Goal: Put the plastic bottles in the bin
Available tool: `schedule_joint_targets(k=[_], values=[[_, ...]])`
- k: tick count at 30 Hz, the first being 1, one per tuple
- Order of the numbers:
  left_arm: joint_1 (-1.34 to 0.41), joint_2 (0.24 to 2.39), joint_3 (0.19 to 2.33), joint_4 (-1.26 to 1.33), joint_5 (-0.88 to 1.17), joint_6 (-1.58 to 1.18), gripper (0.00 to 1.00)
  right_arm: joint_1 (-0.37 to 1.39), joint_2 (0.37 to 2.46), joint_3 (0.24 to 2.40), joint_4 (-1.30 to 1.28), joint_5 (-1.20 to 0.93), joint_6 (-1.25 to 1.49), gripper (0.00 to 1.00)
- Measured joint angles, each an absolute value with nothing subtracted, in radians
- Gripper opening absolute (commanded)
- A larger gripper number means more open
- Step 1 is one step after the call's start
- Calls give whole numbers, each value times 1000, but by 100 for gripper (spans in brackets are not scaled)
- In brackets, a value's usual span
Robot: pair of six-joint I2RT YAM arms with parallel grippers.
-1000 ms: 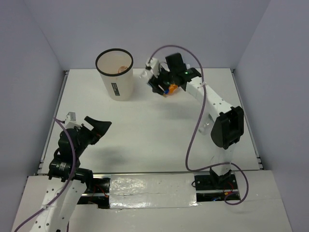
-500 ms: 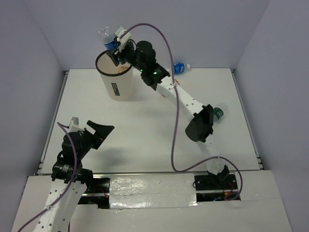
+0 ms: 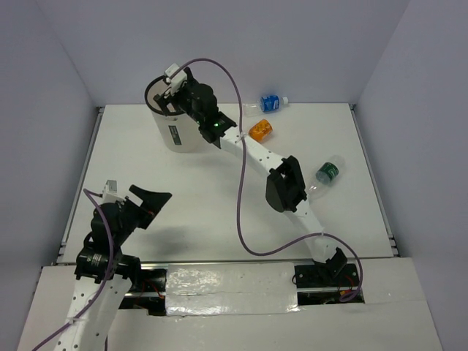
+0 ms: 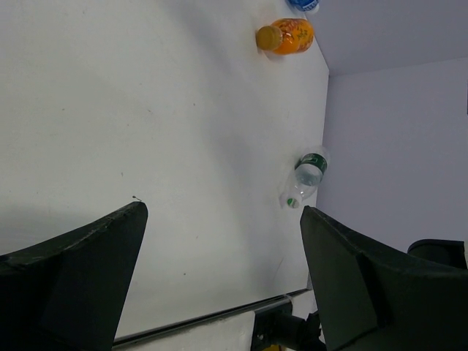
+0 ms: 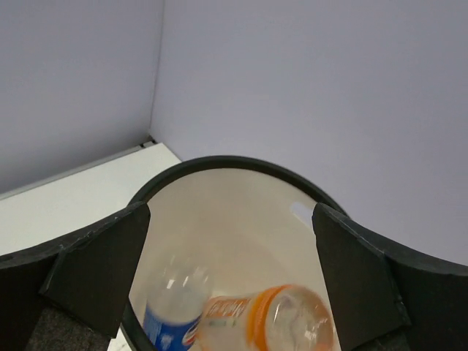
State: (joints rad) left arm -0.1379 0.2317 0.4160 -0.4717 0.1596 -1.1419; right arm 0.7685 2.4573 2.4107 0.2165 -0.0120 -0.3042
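white counter [image 3: 219, 190]: matt, smooth, faintly speckled
tall white cylindrical bin [image 3: 178, 137]: smooth plastic look, dull sheen; black rim satin
clear green-capped plastic bottle [image 4: 307, 174]: glossy, see-through
orange-filled plastic bottle [image 4: 287, 35]: glossy
left gripper [image 4: 221, 210]: matt black plastic, finely grained
right gripper [image 5: 232, 208]: matt black plastic

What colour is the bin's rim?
Black, on the bin; clearest in the right wrist view.

Right arm [image 3: 252, 150] reaching far back-left, right fingers [image 5: 84, 270] spread wide, left arm [image 3: 110, 223] folded, left fingers [image 4: 73, 256] parted.

Two bottles [image 5: 172, 325] [image 5: 267, 322] lying in bin [image 5: 219, 161] (three more bottles [image 3: 270, 103] [image 3: 260, 130] [image 3: 327, 173] outside)
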Motion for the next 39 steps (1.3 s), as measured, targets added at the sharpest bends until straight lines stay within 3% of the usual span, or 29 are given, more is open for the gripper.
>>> schedule_joint_targets(k=[7, 12, 15, 19, 24, 29, 33, 39], values=[[-138, 253, 415, -432, 176, -1154, 99, 722, 2355, 2395, 96, -110, -250, 100], [-138, 331, 416, -390, 208, -1124, 99, 594, 2082, 2195, -112, -490, -260, 100], [-138, 362, 416, -354, 237, -1105, 99, 489, 1888, 2063, -299, -703, -403, 100], [-138, 399, 415, -285, 280, -1095, 99, 354, 1673, 1913, -714, -850, -842, 100], [-138, 454, 413, -224, 322, -1071, 99, 150, 1512, 1551, -1103, -808, -1393, 100], [-138, 511, 405, -181, 355, -1049, 99, -152, 1463, 1171, -1176, -540, -1765, 100], [-138, 555, 388, -145, 376, -1047, 99, -250, 1423, 1046, -1161, -398, -1887, 100], [-138, 601, 384, -127, 392, -1044, 99, -260, 1417, 1026, -1041, -365, -1955, 100]])
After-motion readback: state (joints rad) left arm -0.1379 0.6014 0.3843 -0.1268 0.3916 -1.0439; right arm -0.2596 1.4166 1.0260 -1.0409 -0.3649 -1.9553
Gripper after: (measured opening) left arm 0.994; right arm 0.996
